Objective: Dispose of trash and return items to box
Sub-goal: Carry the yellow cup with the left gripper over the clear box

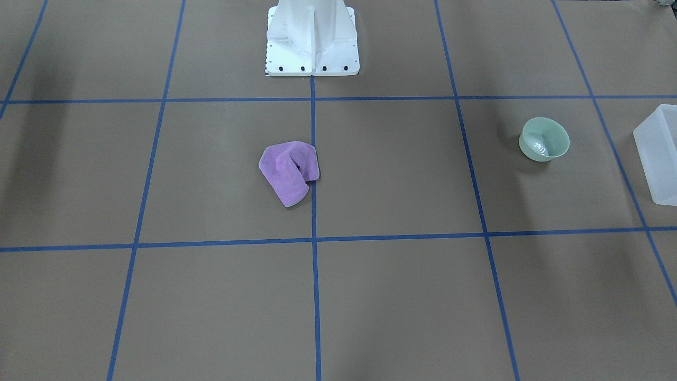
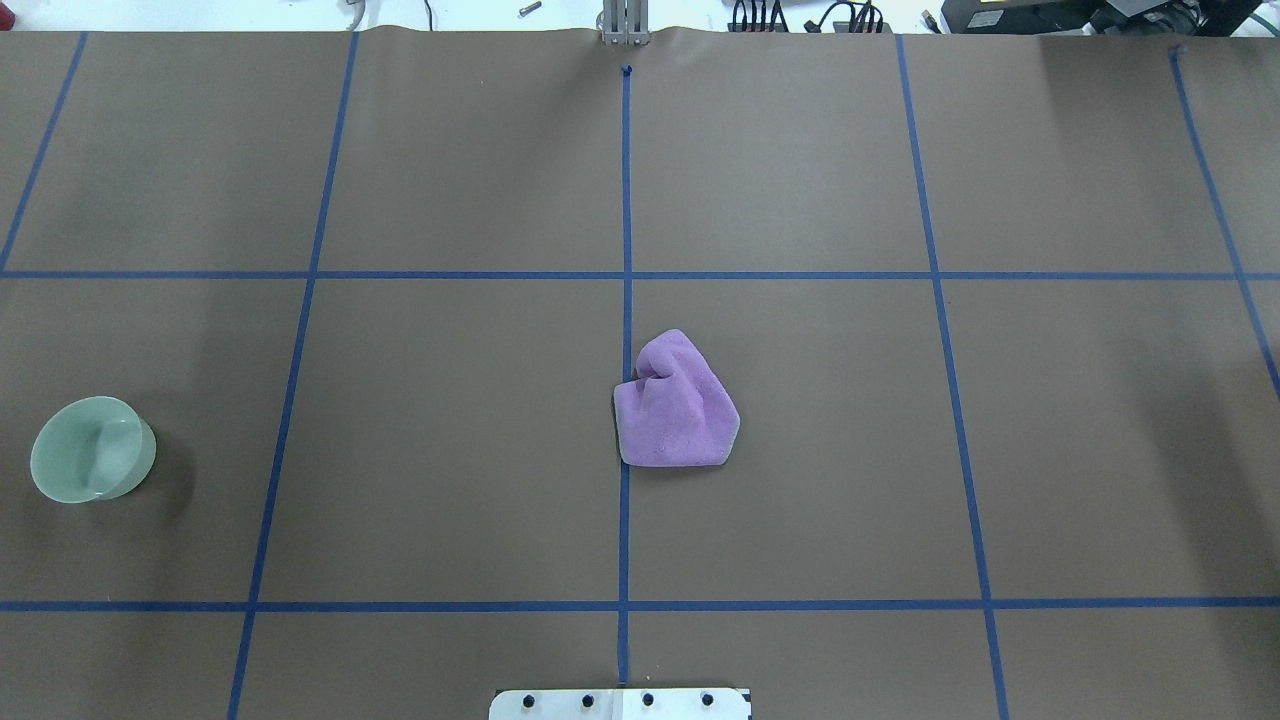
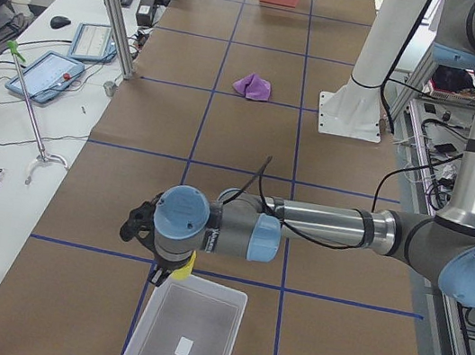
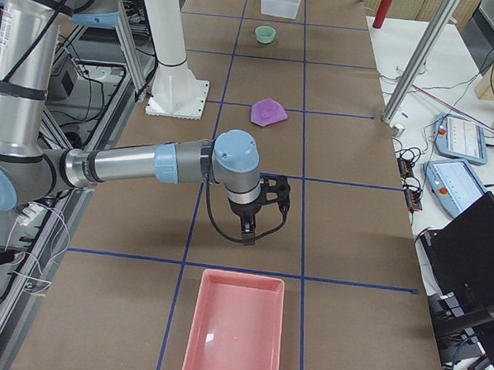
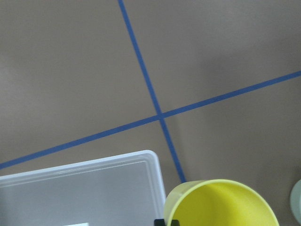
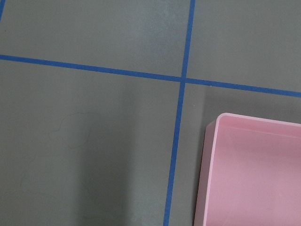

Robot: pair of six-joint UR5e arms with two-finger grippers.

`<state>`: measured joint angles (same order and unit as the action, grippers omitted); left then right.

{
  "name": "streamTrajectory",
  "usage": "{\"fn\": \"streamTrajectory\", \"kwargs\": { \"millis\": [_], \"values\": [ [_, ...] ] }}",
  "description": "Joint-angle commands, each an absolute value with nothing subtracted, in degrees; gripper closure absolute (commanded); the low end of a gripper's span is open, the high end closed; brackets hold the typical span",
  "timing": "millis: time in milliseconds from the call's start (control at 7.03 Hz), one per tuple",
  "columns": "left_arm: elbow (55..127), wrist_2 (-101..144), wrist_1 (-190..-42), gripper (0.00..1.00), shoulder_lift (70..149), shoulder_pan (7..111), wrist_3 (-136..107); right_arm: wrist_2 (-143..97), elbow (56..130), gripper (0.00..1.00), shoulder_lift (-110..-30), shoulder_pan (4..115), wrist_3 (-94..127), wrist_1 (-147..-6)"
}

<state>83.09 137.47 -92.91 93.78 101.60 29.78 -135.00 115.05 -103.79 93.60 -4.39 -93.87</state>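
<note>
The yellow cup [image 5: 221, 205] fills the bottom of the left wrist view, held above the table. It shows as a yellow patch [image 3: 187, 265] under my left gripper [image 3: 176, 269], which is shut on it just past the near corner of the frosted white box [image 3: 188, 338]. That box also shows at other views' edges [image 1: 658, 153] [image 5: 84, 188]. The mint-green bowl [image 1: 545, 138] [image 2: 92, 462] stands upright on the table, beside the box. My right gripper [image 4: 249, 233] hangs low over the table, far from these; I cannot tell whether it is open or shut.
A crumpled purple cloth [image 1: 290, 172] [image 2: 675, 405] lies mid-table in front of the white robot base [image 1: 312, 39]. A pink tray [image 4: 235, 329] [image 6: 254, 174] sits at the table's end, close to the right gripper. Blue tape lines cross the brown table.
</note>
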Motion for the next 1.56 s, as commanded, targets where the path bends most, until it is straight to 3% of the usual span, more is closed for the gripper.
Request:
{"fn": "streamTrajectory", "kwargs": {
  "millis": [0, 569, 1137, 1422],
  "values": [
    [65.66, 136.93, -105.18, 1.00, 97.29, 102.39, 34.36, -135.00, 115.05, 0.00, -103.54, 93.60, -4.39, -93.87],
    [41.88, 136.85, -124.26, 1.00, 101.41, 102.22, 34.89, -134.91, 115.14, 0.00, -103.10, 93.60, -4.39, -93.78],
    [36.92, 136.06, -126.39, 1.00, 102.39, 102.13, 35.77, -134.91, 115.14, 0.00, -102.83, 93.60, -4.39, -93.78],
    [36.91, 135.97, -127.26, 0.58, 102.04, 102.13, 35.77, -134.91, 115.22, 0.00, -102.92, 93.60, -4.39, -93.78]
  ]
}}
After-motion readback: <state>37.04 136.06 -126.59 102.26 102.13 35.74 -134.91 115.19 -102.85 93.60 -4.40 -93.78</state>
